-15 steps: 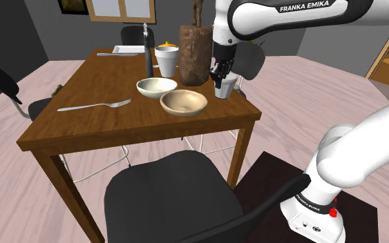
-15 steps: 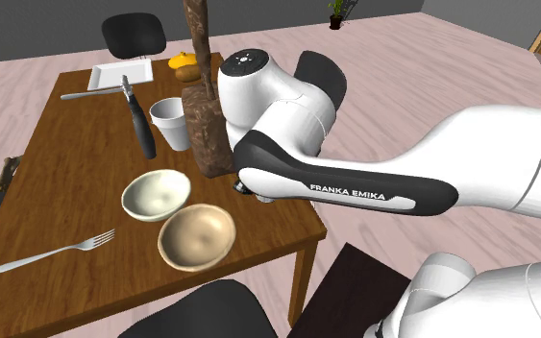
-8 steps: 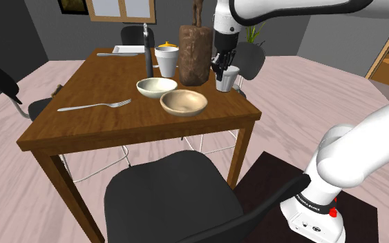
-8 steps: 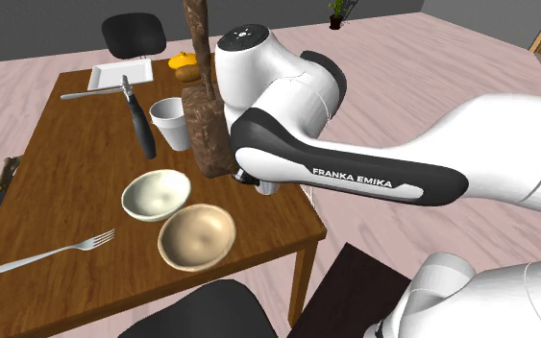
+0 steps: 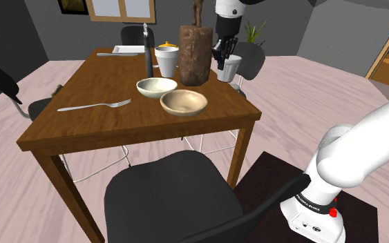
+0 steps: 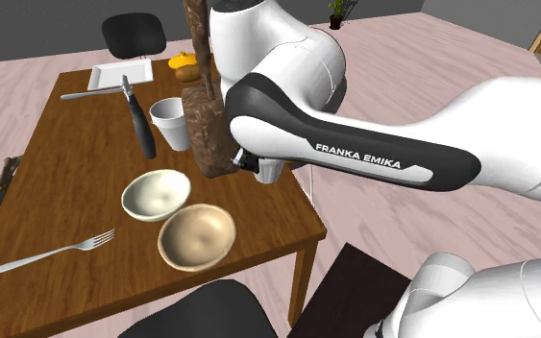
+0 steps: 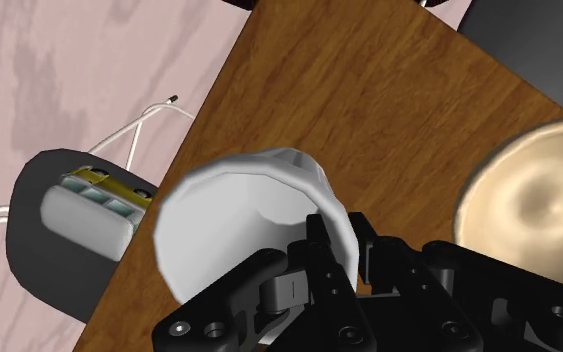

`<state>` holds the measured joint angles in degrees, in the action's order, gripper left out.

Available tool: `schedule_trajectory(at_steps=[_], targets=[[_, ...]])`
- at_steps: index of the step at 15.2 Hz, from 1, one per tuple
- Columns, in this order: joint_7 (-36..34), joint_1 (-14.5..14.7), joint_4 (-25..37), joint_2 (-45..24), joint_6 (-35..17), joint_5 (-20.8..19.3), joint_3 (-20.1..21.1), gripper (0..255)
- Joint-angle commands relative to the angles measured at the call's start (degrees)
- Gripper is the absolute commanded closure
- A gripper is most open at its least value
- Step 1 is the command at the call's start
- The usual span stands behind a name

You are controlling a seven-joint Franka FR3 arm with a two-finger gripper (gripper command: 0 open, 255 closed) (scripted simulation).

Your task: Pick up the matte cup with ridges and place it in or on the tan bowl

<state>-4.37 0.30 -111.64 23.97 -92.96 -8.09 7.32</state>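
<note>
Worktop [image 5: 103, 121] brown wood, pale floor [image 5: 6, 207] around; I see pincer [image 5: 222, 62] clasping white cup [image 5: 231, 69], lifted higher than before.

Even bright light, soft sheen on white arm [image 6: 287, 67], dim grey walls [image 5: 20, 27]

We see a brown wooden table [image 5: 117, 128] on a pale, pinkish plank floor [image 5: 20, 200], with one black padded chair [image 5: 172, 190] at its near side and another black chair [image 5: 134, 34] at the far end. Behind stands a dark grey wall [image 5: 20, 27] with a wood-framed window [image 5: 120, 8]. A wooden door frame [image 5: 386, 48] shows at the shoulder view's right edge.
</note>
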Motion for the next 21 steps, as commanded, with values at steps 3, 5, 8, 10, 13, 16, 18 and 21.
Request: schedule_trajectory(at_steps=[3, 5, 8, 10, 13, 16, 18, 21], targets=[[0.41, -0.1, 3.99, -1.03, 2.95, -0.08, 0.08, 255], [0.61, -0.16, 6.11, -1.61, 4.48, -0.13, 0.13, 255], [0.9, -0.24, 9.42, -2.58, 6.8, -0.24, 0.23, 255], [-0.48, 0.14, 10.54, -3.37, 7.37, -0.09, 1.29, 255], [-4.67, 1.27, 14.26, -6.09, 9.07, 0.14, 4.52, 255], [-8.98, 2.46, 18.72, -9.47, 10.94, -0.04, 7.79, 255], [-11.93, 3.36, 22.16, -12.11, 12.34, -0.46, 9.99, 255], [-16.48, 4.95, 28.15, -16.78, 14.74, -1.69, 13.35, 255]])
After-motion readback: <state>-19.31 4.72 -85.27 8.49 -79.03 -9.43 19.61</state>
